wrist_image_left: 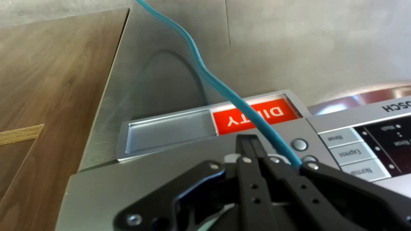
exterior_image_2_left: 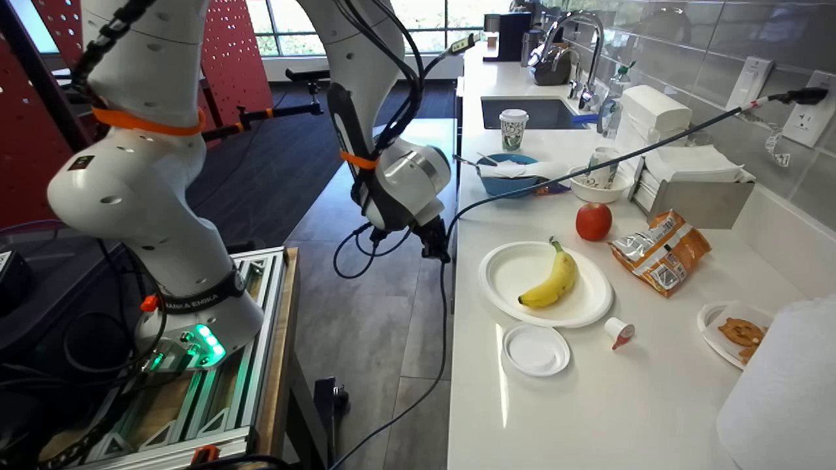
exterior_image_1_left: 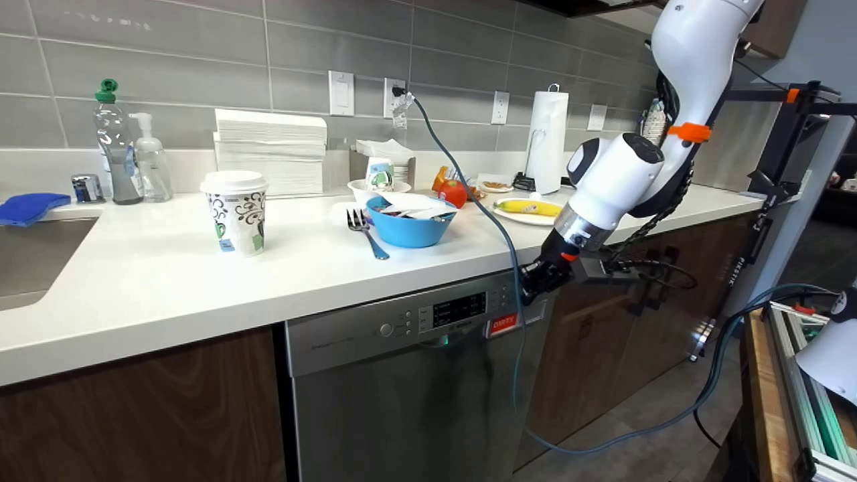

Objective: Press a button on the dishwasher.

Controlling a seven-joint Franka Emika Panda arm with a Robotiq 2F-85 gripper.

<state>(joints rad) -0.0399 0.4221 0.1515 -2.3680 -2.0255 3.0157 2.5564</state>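
The dishwasher (exterior_image_1_left: 402, 402) has a stainless-steel front and a control strip with a dark display (exterior_image_1_left: 459, 309). In the wrist view, which is upside down, the display (wrist_image_left: 393, 144) is at the right edge. A round button (wrist_image_left: 299, 144) shows to the right of my fingertips. A second button (wrist_image_left: 309, 158) is partly covered by the gripper's linkage. My gripper (wrist_image_left: 249, 138) is shut and empty, its fingertips over the strip beside the red DIRTY sign (wrist_image_left: 257, 116). In both exterior views the gripper (exterior_image_1_left: 527, 294) (exterior_image_2_left: 441, 256) is at the counter's front edge. Whether it touches the panel cannot be told.
A blue-green cable (wrist_image_left: 205, 73) hangs from the wall outlet (exterior_image_1_left: 395, 97) over the counter (exterior_image_1_left: 301, 274), right beside the gripper and across the panel. A banana on a plate (exterior_image_2_left: 496, 287), a blue bowl (exterior_image_1_left: 410, 231) and a fork (exterior_image_1_left: 365, 231) lie on the counter.
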